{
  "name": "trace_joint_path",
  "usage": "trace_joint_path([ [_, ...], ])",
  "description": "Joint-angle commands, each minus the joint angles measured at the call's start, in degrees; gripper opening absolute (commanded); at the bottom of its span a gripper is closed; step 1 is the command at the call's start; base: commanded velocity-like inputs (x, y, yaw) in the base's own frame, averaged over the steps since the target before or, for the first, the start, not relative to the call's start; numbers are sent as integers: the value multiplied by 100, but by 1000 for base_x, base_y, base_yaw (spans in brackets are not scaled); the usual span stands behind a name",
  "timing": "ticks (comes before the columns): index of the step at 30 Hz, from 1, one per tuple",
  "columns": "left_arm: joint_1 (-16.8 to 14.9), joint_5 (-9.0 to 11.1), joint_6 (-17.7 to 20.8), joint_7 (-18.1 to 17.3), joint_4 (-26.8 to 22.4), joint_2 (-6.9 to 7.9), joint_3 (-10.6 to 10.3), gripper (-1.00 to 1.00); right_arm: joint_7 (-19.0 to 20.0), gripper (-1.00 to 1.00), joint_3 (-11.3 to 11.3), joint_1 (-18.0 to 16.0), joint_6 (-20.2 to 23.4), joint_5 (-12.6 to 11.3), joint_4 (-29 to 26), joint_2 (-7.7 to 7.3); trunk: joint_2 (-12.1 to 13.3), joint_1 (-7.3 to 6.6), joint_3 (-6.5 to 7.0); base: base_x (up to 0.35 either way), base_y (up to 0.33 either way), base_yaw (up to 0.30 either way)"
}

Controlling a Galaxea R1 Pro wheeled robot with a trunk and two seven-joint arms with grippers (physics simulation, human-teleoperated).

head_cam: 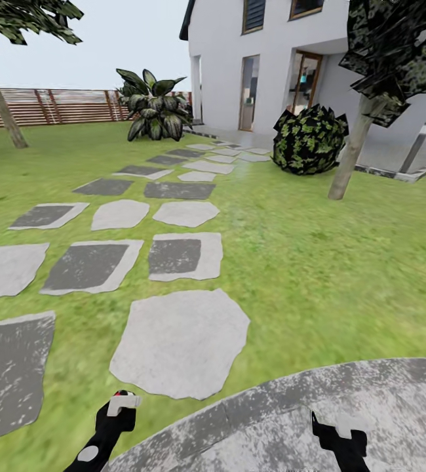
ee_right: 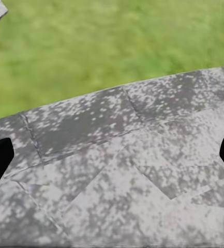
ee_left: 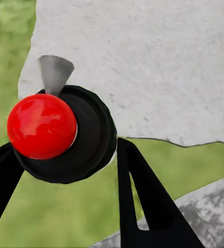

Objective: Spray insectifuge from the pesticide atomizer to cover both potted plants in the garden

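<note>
Facing the garden lawn (head_cam: 318,262) and stepping stones (head_cam: 180,341) from the patio (head_cam: 383,400) edge. Reaching both arms low and forward: right end effector (head_cam: 339,434) spread open above patio, left end effector (head_cam: 116,421) clamped round the pesticide atomizer (head_cam: 123,401), red-tipped head up.

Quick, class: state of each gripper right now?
Left gripper: shut on the spray bottle.
Right gripper: open, holding nothing.
</note>
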Motion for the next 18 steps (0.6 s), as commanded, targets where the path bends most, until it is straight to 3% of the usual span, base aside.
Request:
trace_joint_path([
  [1, -1, -39, -19, 3, 4, -2, 24, -100, -18, 100, -1, -5, -16, 21, 6, 1, -2, -1, -4, 0, 0, -300],
  [18, -1, -39, -20, -4, -26, 6, 28, -100, -24, 100, -1, -5, -16, 23, 9, 10, -2, -1, -4, 0, 0, -300],
])
